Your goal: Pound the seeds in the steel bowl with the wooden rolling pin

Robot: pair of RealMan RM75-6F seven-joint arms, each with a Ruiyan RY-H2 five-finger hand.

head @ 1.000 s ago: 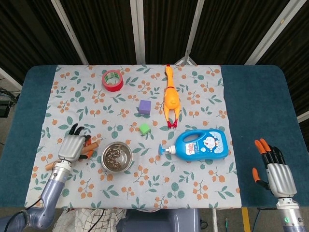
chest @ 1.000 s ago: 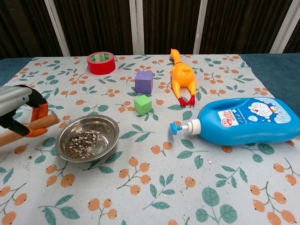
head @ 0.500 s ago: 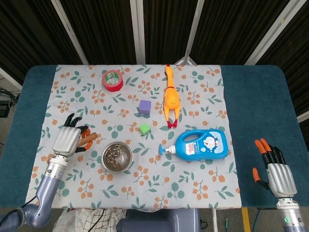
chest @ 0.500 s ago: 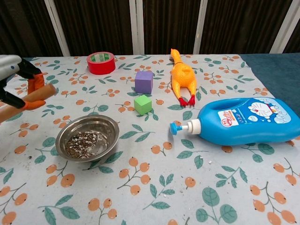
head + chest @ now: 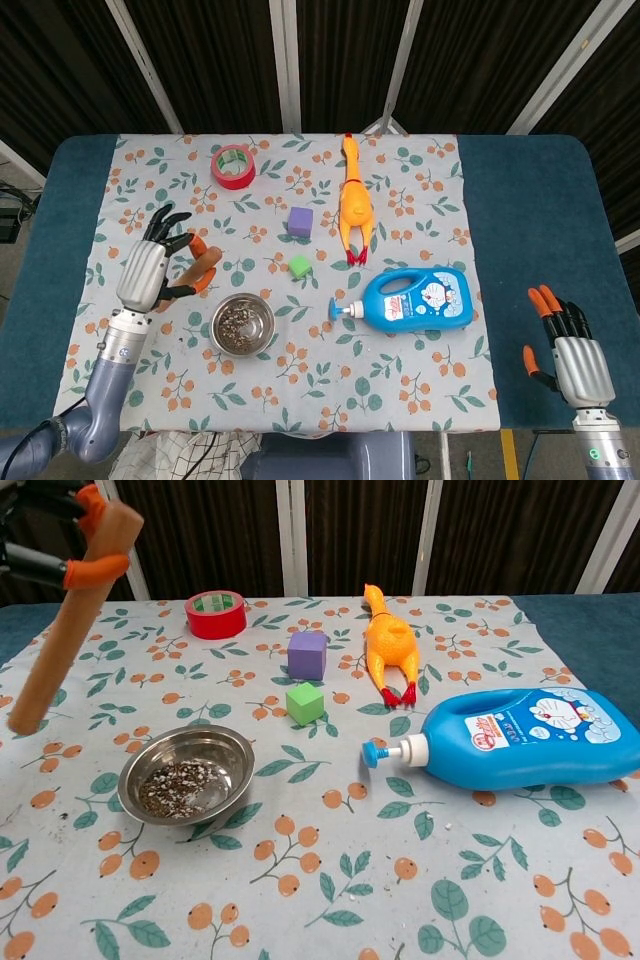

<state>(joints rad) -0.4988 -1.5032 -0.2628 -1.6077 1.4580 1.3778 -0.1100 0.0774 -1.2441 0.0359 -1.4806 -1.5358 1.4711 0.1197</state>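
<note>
At the left of the frame, the left hand point(image 5: 150, 272) grips the wooden rolling pin point(image 5: 72, 622) above the table. Next it should go over the steel bowl point(image 5: 242, 324) and hit the seeds point(image 5: 175, 784). Low right, the right hand point(image 5: 572, 355) is spread, holding nothing

No readable text anywhere. Blue detergent bottle point(image 5: 525, 738), lying on its side at right, has a label with a cartoon character and small print, too small to read. Red tape roll point(image 5: 215, 613), back left: green inner marking, illegible.

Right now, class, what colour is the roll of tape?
Red tape, green inside; chest view shows it best.
</note>
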